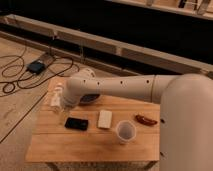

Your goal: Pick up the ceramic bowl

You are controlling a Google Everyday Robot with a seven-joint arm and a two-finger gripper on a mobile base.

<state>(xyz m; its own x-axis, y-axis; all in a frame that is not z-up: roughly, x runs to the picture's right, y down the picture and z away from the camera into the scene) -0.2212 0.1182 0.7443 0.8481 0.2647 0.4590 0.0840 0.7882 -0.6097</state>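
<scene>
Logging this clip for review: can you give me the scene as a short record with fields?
surface: wooden table
target: ceramic bowl, dark, at the back of the table, partly hidden behind the arm
claw: claw over the table's side on the picture's left, near the black flat object
other items: black flat object, white block, plastic cup upright, brown object
floor: cables
task state: bowl appears to sit on the table, not yet lifted
</scene>
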